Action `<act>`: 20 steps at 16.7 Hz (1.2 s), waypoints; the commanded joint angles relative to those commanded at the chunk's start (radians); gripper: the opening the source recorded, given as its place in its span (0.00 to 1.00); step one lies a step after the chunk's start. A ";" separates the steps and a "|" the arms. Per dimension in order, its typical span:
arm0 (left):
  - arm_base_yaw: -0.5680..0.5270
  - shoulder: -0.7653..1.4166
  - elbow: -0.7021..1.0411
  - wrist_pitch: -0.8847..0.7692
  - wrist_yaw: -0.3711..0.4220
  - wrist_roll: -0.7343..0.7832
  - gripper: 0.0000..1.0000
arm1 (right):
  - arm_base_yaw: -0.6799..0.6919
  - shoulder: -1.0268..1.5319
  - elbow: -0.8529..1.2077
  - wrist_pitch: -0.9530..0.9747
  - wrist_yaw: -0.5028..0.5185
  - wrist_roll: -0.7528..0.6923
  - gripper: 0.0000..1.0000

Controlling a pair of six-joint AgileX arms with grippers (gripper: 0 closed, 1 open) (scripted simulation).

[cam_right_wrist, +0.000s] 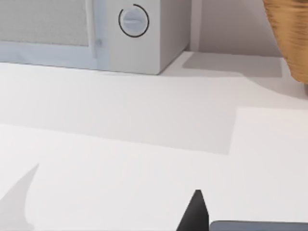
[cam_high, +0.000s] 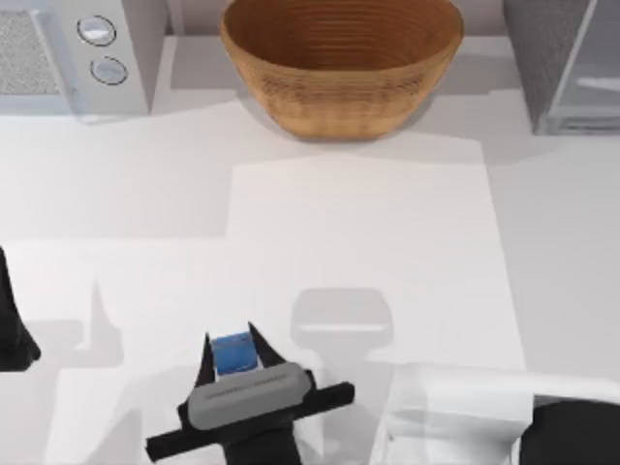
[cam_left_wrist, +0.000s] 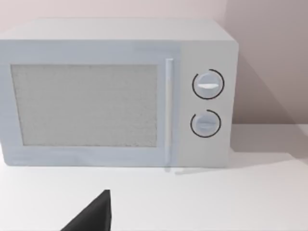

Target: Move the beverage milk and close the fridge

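Observation:
The beverage milk point(cam_high: 232, 356), a small blue carton, sits between the two dark fingers of my right gripper point(cam_high: 231, 341) near the front edge of the table, left of centre. Both fingers press against the carton's sides, so the gripper is shut on it. A soft shadow point(cam_high: 341, 320) lies on the table to its right. The fridge point(cam_high: 557, 63), a grey speckled box with a pale door panel point(cam_high: 599, 82), stands at the back right corner. My left arm point(cam_high: 12, 334) is parked at the left edge.
A large wicker basket point(cam_high: 341, 63) stands at the back centre and appears again as the wicker basket point(cam_right_wrist: 291, 38) in the right wrist view. A white microwave point(cam_high: 73, 53) with two round knobs occupies the back left, directly in front of the left wrist camera point(cam_left_wrist: 115, 91).

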 joint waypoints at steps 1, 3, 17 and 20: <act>0.000 0.000 0.000 0.000 0.000 0.000 1.00 | 0.002 -0.003 -0.002 -0.001 0.000 0.000 0.00; 0.000 0.000 0.000 0.000 0.000 0.000 1.00 | 0.003 -0.018 -0.005 -0.012 -0.001 0.001 0.00; 0.000 0.000 0.000 0.000 0.000 0.000 1.00 | -0.109 -0.197 -0.070 -0.112 -0.098 0.005 0.00; 0.000 0.000 0.000 0.000 0.000 0.000 1.00 | -0.300 -0.315 -0.142 -0.152 -0.246 0.003 0.00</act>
